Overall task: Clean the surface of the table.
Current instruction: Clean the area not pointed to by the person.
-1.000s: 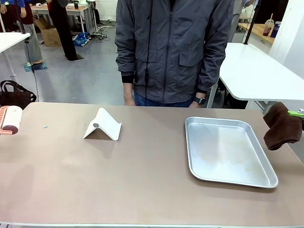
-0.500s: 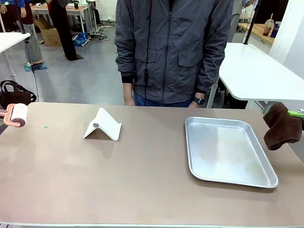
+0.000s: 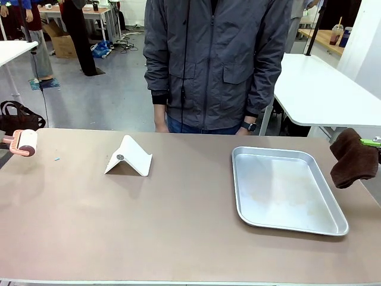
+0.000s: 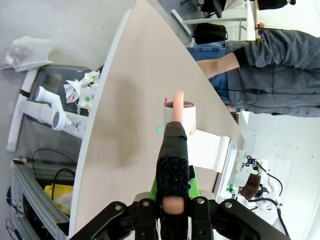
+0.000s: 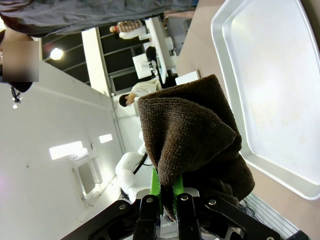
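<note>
Tan table point(image 3: 178, 232), silver tray point(image 3: 286, 190) at right. Left gripper point(image 4: 173, 165) clamps what looks like a lint roller point(image 3: 27, 142); right gripper point(image 5: 167, 192) pinches a brown cloth point(image 3: 352, 159).

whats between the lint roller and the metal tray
A white folded stand sits on the table between them, seen in the front view.

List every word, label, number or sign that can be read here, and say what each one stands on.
No text can be read in any view.
The white stand, metal tray, brown cloth and lint roller show no print.
The cup in the far background is too small for any label on it to be made out.
</note>
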`<state>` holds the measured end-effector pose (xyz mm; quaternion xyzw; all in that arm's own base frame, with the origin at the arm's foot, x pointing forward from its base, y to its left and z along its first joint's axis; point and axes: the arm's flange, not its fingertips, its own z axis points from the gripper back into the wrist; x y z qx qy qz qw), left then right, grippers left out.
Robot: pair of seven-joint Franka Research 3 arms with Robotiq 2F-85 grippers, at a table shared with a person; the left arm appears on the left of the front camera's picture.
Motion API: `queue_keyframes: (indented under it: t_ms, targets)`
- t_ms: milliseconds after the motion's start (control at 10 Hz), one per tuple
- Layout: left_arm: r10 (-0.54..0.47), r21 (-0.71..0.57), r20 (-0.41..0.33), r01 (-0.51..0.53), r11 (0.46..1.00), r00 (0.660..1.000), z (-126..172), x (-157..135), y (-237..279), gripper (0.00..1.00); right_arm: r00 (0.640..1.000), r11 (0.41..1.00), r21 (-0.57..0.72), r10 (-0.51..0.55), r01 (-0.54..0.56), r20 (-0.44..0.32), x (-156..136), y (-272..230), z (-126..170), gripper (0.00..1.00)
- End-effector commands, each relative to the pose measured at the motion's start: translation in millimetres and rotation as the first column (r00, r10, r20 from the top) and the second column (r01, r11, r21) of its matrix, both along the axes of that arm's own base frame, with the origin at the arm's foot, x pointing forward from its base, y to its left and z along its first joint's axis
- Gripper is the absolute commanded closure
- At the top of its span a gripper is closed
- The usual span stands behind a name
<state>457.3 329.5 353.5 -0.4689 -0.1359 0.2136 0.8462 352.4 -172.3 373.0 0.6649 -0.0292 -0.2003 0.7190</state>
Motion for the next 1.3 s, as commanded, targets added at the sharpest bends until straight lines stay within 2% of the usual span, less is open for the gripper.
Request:
queue_keyframes:
  t_ms: [0, 300, 700, 900, 1000, 1200]
  targets:
    - [0.009, -0.002, -0.021, -0.009, 1.000, 1.000, 1.8, 11.0, 3.4, 0.78, 1.000, 1.000, -0.003, 0.002, -0.002, 0.007, 0.6, 0.0, 3.4, 0.89]
    - [0.024, 0.011, -0.063, -0.023, 1.000, 0.998, -15.1, 33.9, 3.7, 0.78, 1.000, 1.000, -0.003, 0.002, -0.002, 0.007, 0.6, 0.0, 3.4, 0.89]
    - [0.059, 0.063, -0.069, -0.055, 0.996, 0.996, -31.5, 51.3, -5.2, 0.78, 1.000, 1.000, -0.003, 0.002, -0.002, 0.007, 0.6, 0.0, 3.4, 0.89]
    - [0.010, 0.076, -0.092, -0.003, 0.997, 0.996, -35.1, 51.4, -14.4, 0.78, 1.000, 1.000, -0.003, 0.002, -0.002, 0.007, 0.6, 0.0, 3.4, 0.89]
    - [-0.046, 0.072, -0.094, 0.053, 0.996, 0.994, -34.9, 48.8, -19.6, 0.78, 1.000, 1.000, -0.003, 0.002, -0.002, 0.007, 0.6, 0.0, 3.4, 0.89]
    - [-0.136, 0.098, -0.070, 0.143, 0.985, 0.988, -33.3, 46.4, -23.0, 0.78, 1.000, 1.000, -0.003, 0.002, -0.002, 0.007, 0.6, 0.0, 3.4, 0.89]
